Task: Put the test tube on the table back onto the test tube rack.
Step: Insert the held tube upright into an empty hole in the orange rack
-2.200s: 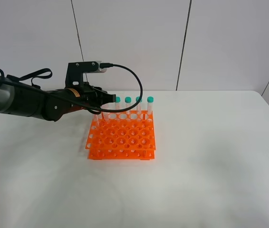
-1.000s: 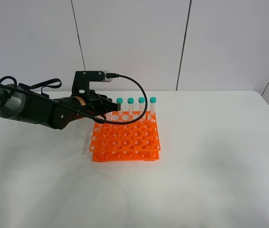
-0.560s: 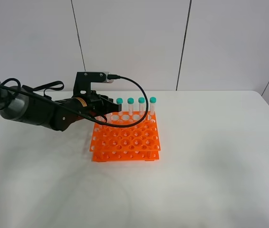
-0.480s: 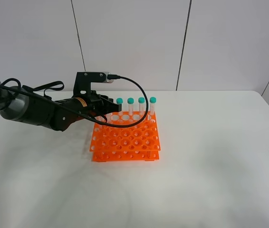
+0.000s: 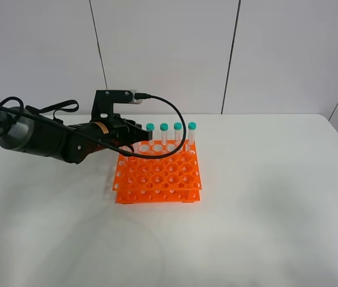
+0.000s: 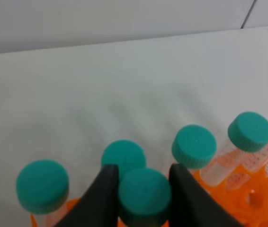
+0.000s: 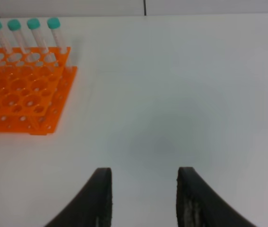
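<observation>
My left gripper [image 5: 140,137] is at the back left corner of the orange test tube rack [image 5: 157,174]. In the left wrist view it [image 6: 143,201] is shut on the teal cap of a test tube [image 6: 143,188], held upright over the rack [image 6: 247,198]. Several other capped tubes [image 6: 194,145] stand in the rack's back row [image 5: 177,133]. I cannot see the held tube's lower end. My right gripper [image 7: 146,198] is open and empty over bare table [image 7: 172,94], to the right of the rack [image 7: 25,99]; the high view does not show it.
The white table [image 5: 264,209] stretches to the right and front of the rack. A black cable [image 5: 172,113] loops from the left wrist over the rack's back row. A white panelled wall [image 5: 169,54] stands behind the table.
Since 2.2 s ago the left arm moved slightly right and lower, and the rack shifted a little to the right. Over the last second almost nothing moved.
</observation>
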